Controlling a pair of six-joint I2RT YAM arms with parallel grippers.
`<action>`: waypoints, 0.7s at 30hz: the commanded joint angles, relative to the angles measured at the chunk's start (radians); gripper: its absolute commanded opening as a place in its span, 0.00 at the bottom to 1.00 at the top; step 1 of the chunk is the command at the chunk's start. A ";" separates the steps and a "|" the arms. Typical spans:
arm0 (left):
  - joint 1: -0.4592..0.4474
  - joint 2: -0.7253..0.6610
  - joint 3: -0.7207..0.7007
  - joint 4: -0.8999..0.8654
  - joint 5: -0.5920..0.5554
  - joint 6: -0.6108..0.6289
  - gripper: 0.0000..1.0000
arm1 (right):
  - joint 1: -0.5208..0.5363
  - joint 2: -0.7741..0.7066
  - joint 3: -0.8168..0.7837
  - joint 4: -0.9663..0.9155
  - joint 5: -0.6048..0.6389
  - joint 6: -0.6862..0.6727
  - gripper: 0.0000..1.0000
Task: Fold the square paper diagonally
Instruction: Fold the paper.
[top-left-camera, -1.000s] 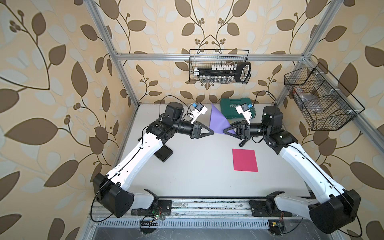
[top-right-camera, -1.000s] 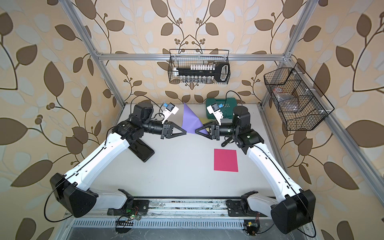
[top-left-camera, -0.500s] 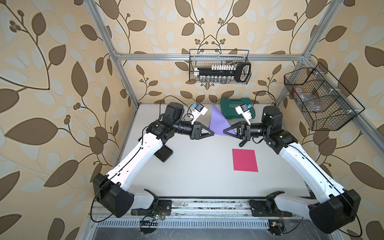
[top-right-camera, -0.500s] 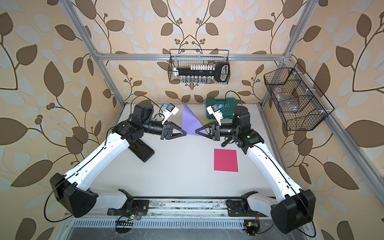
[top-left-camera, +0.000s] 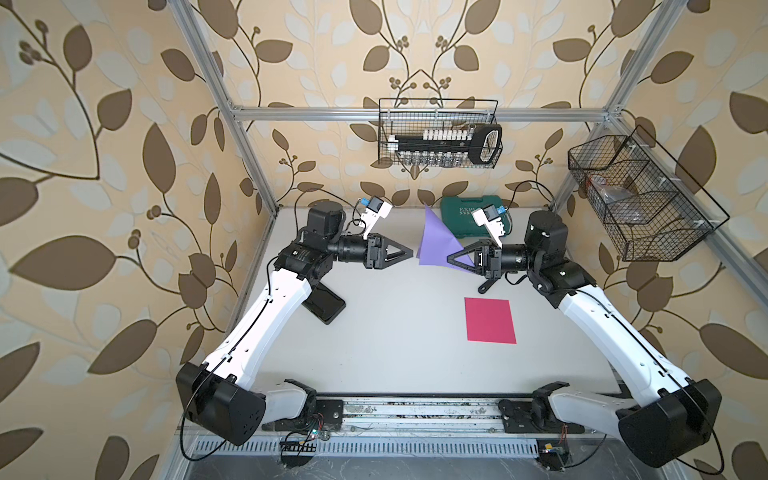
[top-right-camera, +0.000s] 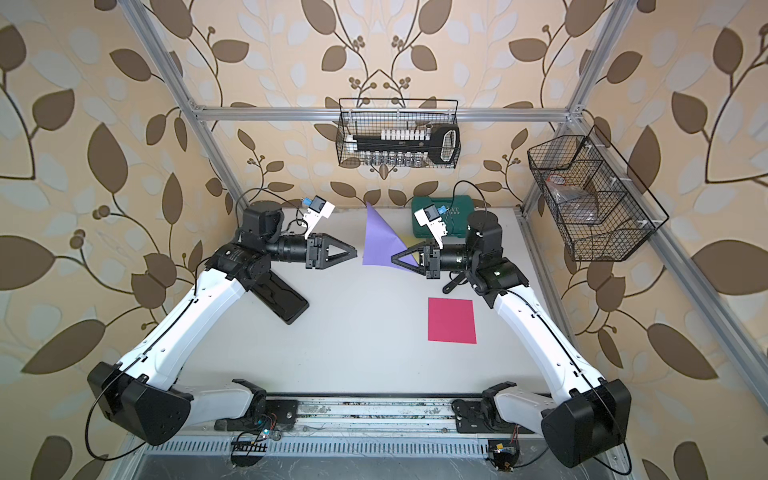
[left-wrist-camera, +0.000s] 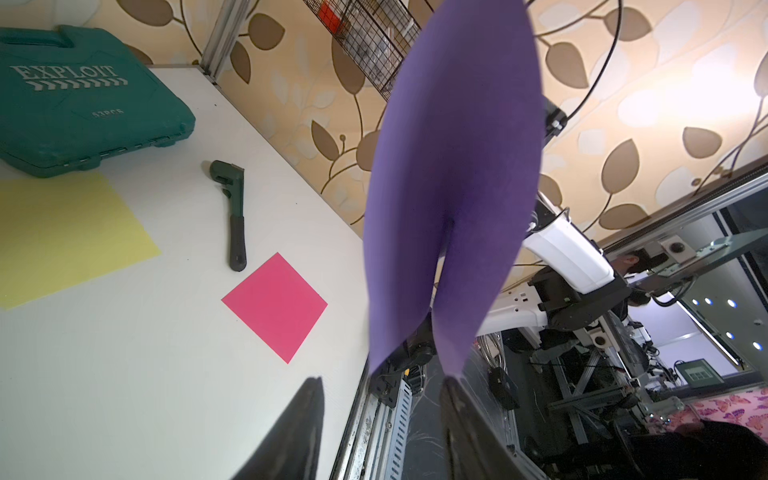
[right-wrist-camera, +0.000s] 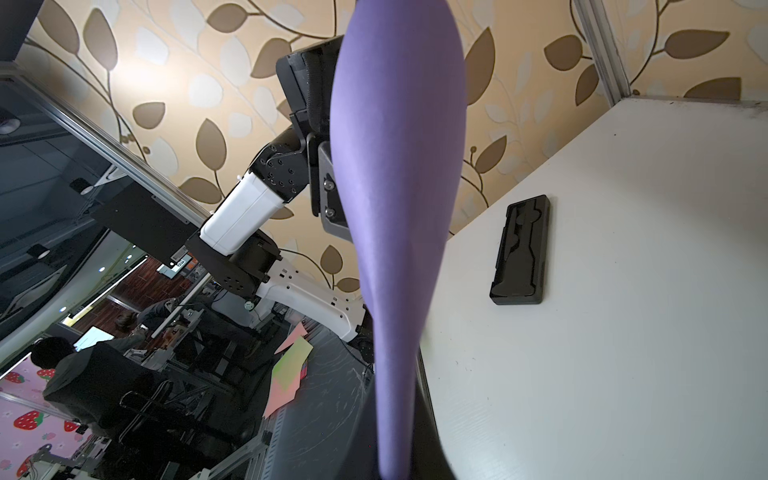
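Between the two arms: purple paper (top-left-camera: 436, 243), lifted clear of the white table (top-left-camera: 395, 353), bent over on itself.
Right gripper (top-left-camera: 449, 259): clamped tight on the paper's lower edge.
Left gripper (top-left-camera: 412, 252): parted, gripping nothing; paper's near corner just beside the tips, contact unclear.
Paper: thin, matte, smooth; triangular from above, a curved double layer from the wrist views.
On the table: flat pink square (top-left-camera: 490, 320), yellow sheet (left-wrist-camera: 62, 237), green moulded case (left-wrist-camera: 83, 104).

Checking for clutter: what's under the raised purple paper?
A yellow sheet lies on the table below the purple paper, by the green case; from above the paper hides most of it.
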 joint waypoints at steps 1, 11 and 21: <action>0.021 -0.031 -0.005 0.094 0.064 -0.064 0.46 | -0.002 -0.011 -0.016 0.053 -0.005 0.029 0.10; -0.038 0.059 0.068 0.004 0.056 -0.032 0.47 | 0.023 -0.008 -0.022 0.075 -0.023 0.036 0.11; -0.066 0.068 0.073 0.038 0.107 -0.041 0.33 | 0.037 0.000 -0.022 0.081 -0.022 0.029 0.10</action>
